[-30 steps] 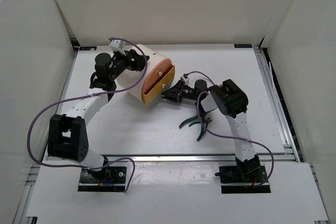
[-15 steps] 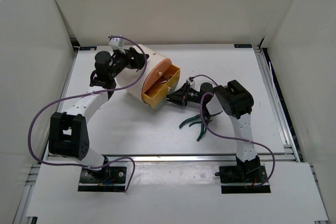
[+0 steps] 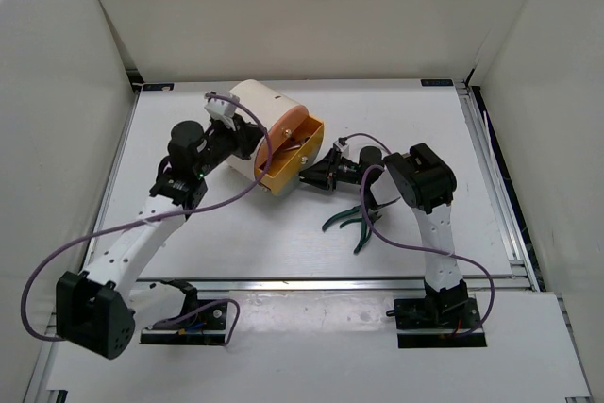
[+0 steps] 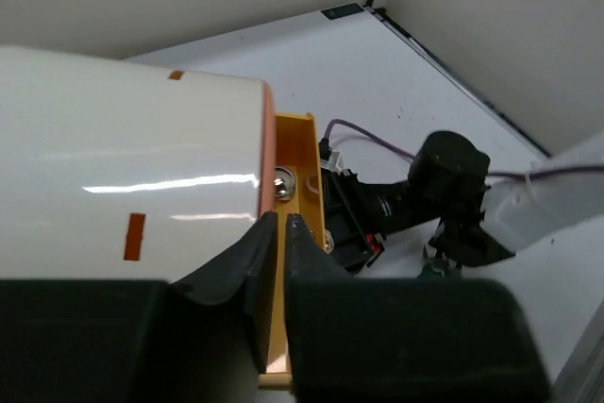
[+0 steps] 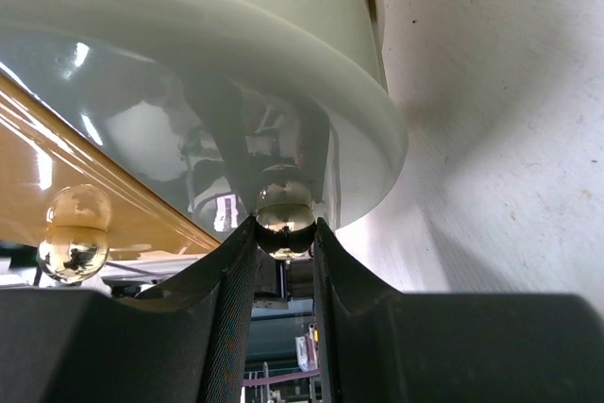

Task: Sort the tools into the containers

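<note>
Since the frame of 1.0 s ago, when the drawer was slightly open: the drawer (image 3: 294, 150) now juts from the face of the cabinet (image 3: 262, 112) toward the right arm, about as far as 0.5 s ago.
Left arm change: its elbow has dropped toward the near left corner, and the left end effector (image 3: 243, 136) still lies on the drum's left side, only a little nearer than before.
Unchanged: the pliers (image 3: 347, 221) lie in the same spot on the tabletop (image 3: 425, 129), near the right forearm and apart from the cabinet.
Right end effector (image 3: 304, 177): clenched on 1 brass knob (image 5: 286, 217) of the drawer front, with a finger (image 5: 236, 280) on each side of the ball.
Left end effector state: its 2 dark fingers (image 4: 247, 261) stand almost together with a thin yellow edge between them; whether they pinch it cannot be told.
Cabinet: drum-shaped, with a glossy cream shell and a flat peach-orange face.
Drawer: mustard-yellow walls, with a silvery round knob on the peach face beside them.
Drawer knobs: 2 small polished brass balls that mirror the scene; the 2nd knob (image 5: 74, 233) sits free at the left.
Pliers: dark green curved handles, splayed.
</note>
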Controlling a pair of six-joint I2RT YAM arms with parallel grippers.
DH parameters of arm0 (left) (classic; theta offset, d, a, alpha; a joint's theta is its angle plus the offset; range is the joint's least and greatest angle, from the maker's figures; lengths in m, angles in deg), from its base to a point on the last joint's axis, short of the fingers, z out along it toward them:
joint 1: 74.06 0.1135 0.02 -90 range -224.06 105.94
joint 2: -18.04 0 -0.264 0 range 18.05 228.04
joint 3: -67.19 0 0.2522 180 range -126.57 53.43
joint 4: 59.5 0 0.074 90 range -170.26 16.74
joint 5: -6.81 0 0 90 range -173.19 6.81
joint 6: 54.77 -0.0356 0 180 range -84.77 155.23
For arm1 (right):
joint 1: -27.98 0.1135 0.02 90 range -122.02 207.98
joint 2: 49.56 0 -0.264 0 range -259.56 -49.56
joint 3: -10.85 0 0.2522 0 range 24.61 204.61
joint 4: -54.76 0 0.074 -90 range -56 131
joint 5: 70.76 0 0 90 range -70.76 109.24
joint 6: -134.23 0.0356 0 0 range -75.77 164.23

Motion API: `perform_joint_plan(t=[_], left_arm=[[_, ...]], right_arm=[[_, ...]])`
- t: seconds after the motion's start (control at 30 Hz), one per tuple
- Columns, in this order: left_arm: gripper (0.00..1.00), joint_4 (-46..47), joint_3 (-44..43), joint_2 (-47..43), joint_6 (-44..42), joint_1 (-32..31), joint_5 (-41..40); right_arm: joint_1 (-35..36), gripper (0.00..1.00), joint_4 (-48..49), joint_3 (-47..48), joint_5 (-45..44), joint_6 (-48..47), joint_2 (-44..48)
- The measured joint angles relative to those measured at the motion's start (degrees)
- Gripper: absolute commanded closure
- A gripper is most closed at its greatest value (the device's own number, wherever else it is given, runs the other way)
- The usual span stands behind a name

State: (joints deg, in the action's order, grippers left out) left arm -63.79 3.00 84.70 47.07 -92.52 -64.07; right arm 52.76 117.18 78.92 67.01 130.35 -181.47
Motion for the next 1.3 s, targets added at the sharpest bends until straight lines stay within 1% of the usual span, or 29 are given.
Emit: perform_joint_plan(t=[0.03, 0.13, 0.27, 0.47, 0.63, 0.73, 0.83, 1.07, 1.3], left_arm=[[0.90, -0.55, 0.17, -1.70, -0.31, -1.51, 0.07], [0.90, -1.55, 0.11, -4.24, -2.47, -5.27, 0.63], [0.90, -3.61, 0.09, -3.74, -5.03, -10.73, 1.75], [0.90, -6.34, 0.07, 2.08, -7.85, -18.14, 3.93], [0.90, -8.00, 0.09, 9.16, -8.44, -21.09, 2.99], [0.90, -8.76, 0.09, 12.39, -8.37, -21.70, -0.48], [0.90, -10.01, 0.07, 13.79, -8.33, -22.12, -5.60], [0.90, -12.94, -2.62, 15.89, -8.13, -23.69, -21.53], [0.90, -14.16, -4.35, 17.51, -6.86, -24.11, -30.75]], right_arm=[[0.00, 1.00, -0.11, 0.04, 0.02, -0.07, 0.00], [0.00, 1.00, -0.55, 0.31, 0.24, -0.22, 0.00], [0.04, 1.00, -0.83, 0.33, 0.26, -0.24, 0.00], [0.04, 1.00, -0.83, 0.33, 0.24, -0.26, 0.00], [0.04, 1.00, -0.81, 0.33, 0.24, -0.20, 0.00], [0.04, 1.00, -0.76, 0.33, 0.22, -0.15, 0.00], [0.09, 1.00, -0.74, 0.33, 0.22, -0.13, 0.00], [0.11, 1.00, -0.52, 0.33, 0.17, 0.11, 0.00], [0.15, 1.00, -0.13, 0.17, -0.07, 0.42, 0.00]])
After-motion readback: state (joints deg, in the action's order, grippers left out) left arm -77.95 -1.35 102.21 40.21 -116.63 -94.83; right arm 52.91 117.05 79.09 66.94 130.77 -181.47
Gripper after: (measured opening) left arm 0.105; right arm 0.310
